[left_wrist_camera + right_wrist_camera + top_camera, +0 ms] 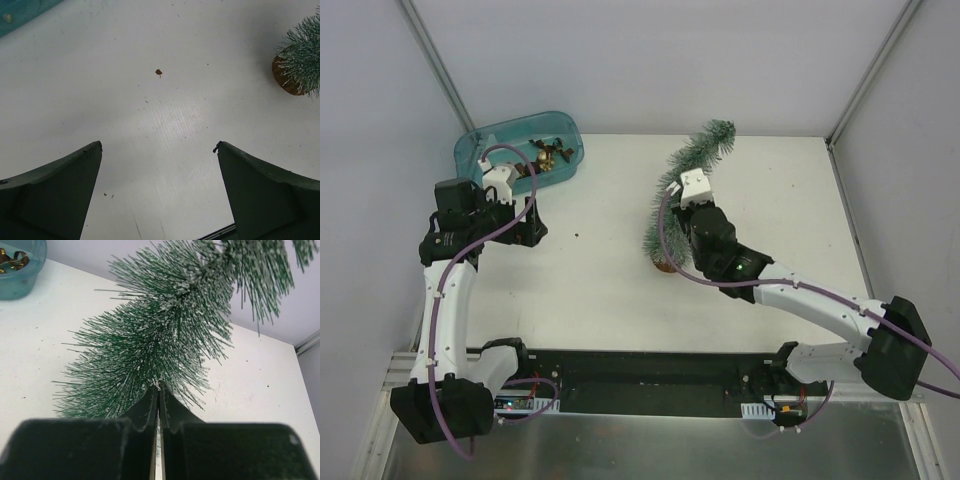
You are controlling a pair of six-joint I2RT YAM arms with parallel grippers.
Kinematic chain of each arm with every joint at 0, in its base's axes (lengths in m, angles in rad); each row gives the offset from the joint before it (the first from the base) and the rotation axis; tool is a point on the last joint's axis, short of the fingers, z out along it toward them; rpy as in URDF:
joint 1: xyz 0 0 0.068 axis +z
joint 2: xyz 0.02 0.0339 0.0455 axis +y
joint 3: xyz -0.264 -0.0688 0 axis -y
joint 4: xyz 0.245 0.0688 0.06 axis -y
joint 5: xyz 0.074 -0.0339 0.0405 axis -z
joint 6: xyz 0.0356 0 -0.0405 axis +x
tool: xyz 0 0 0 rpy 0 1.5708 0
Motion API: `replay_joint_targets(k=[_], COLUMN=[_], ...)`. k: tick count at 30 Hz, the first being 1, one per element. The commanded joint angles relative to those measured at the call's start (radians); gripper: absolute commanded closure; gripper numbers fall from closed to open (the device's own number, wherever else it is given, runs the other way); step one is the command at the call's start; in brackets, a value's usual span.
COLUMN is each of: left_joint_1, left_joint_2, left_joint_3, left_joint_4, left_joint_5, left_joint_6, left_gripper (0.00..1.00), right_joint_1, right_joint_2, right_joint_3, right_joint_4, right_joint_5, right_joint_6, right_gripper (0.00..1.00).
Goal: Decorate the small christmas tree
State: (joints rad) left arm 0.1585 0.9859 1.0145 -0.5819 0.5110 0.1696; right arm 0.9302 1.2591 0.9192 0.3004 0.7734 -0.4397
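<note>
Right claw (159,388) closed against frosted-green bristly cone tree (165,340); left claw (157,145) wide open, tree at two o'clock.

My small christmas tree (692,155) is dark green with white frosty tips and a brown base (284,80). The tray (480,150) is blue-green with shiny gold bits (548,155) inside. The desk (600,280) is white with a tiny brown speck (158,72). My left tool (157,146) and right tool (159,390) are black.

On the bench (600,300), the tray (468,152) sits upper left, ornaments (548,155) inside; the small christmas tree (698,152) leans right of centre, well apart
</note>
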Motion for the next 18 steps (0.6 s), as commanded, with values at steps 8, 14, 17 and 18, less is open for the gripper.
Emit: replay_joint_targets(k=[8, 14, 17, 18], left_joint_1=[0.006, 0.006, 0.006, 0.004], left_joint_2=[-0.003, 0.017, 0.019, 0.02], left_joint_3=[-0.01, -0.004, -0.004, -0.004], left_joint_4=[-0.007, -0.009, -0.006, -0.007], left_joint_5=[-0.017, -0.009, -0.005, -0.005], left_joint_6=[-0.004, -0.008, -0.01, -0.009], left_gripper=[0.01, 0.01, 0.01, 0.01], right_joint_1=[0.212, 0.259, 0.265, 0.266], right_joint_2=[-0.082, -0.102, -0.116, -0.119], right_joint_3=[-0.106, -0.155, -0.16, -0.16], right_joint_4=[0.177, 0.213, 0.217, 0.217], right_joint_5=[0.199, 0.268, 0.279, 0.279], right_joint_6=[-0.076, -0.051, -0.044, -0.045], right_gripper=[0.99, 0.99, 0.99, 0.99])
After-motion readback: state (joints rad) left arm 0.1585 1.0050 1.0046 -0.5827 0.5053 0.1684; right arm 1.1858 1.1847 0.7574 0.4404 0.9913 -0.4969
